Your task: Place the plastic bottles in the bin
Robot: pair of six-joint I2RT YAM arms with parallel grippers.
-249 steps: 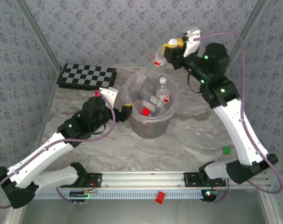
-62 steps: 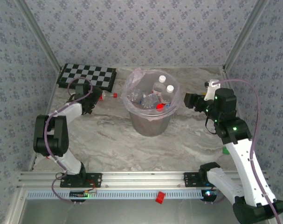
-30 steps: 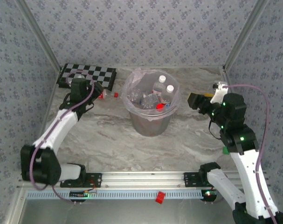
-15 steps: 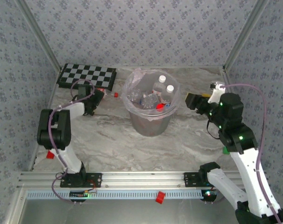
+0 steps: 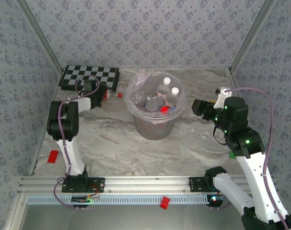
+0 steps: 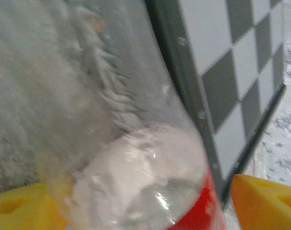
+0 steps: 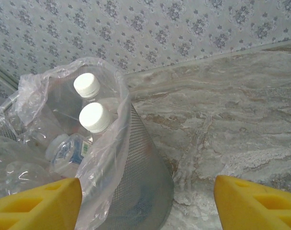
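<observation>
The left fingers (image 5: pixel 101 93) were at the far left part of the marble worktop (image 5: pixel 116 143). One clear plastic bottle (image 6: pixel 135 143) with a red label lay between them on the worktop. In the left wrist view the yellow fingers stood wide apart, one on each side of this bottle. The bottle covered a part of one finger, and a thin dark strip showed between the bottle and the other finger. Whether they pressed the bottle or only stood around it, I cannot tell. Just beside these fingers, on the right in that view, ran the edge of the chequered board (image 6: pixel 231 72).

The right fingers (image 5: pixel 197 106) were wide open and held nothing. To the left of them and a little lower stood the grey bin (image 7: pixel 145 158) with its clear bag, near them but not touching. Inside it lay several other bottles (image 7: pixel 64 148), and two white-capped bottles (image 7: pixel 94 117) stood with the caps upward.
</observation>
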